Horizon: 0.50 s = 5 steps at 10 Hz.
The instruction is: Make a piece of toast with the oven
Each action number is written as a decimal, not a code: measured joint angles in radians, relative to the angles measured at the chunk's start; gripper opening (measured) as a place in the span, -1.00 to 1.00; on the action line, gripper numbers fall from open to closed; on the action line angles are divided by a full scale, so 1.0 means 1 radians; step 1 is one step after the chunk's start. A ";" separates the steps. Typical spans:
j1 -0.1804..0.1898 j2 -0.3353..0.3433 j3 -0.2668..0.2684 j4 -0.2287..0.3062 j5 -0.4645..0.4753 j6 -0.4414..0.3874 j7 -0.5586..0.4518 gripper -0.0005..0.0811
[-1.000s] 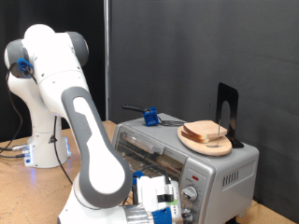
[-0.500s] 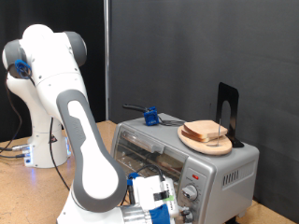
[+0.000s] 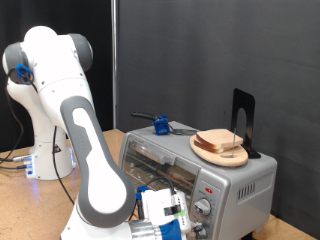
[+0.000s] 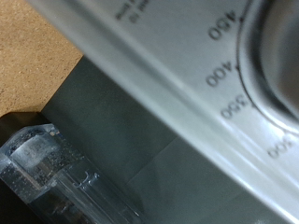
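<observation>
A: Where is the end effector (image 3: pixel 178 222)?

B: Low at the exterior view's bottom, right against the oven (image 3: pixel 200 165) front, beside the knobs (image 3: pixel 204 207). The wrist view shows a dial marked 350, 400, 450 (image 4: pixel 224 70) close up. I cannot tell whether its fingers are wide or narrow.

A: And the piece of toast (image 3: pixel 222 140)?

B: On a round wooden plate (image 3: pixel 219 154) atop the oven, near the right end.

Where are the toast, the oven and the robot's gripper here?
toast (image 3: pixel 222 141): exterior view, pale top face.
oven (image 3: pixel 245 185): exterior view, grey side wall.
gripper (image 3: pixel 178 218): exterior view, hand at the oven's front by the knobs.
</observation>
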 joint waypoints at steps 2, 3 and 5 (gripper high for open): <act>-0.017 -0.013 0.000 0.000 0.000 -0.006 0.016 -0.10; -0.023 -0.014 0.000 0.000 0.000 -0.006 0.030 -0.10; -0.036 -0.035 -0.006 -0.020 0.000 0.006 0.117 0.35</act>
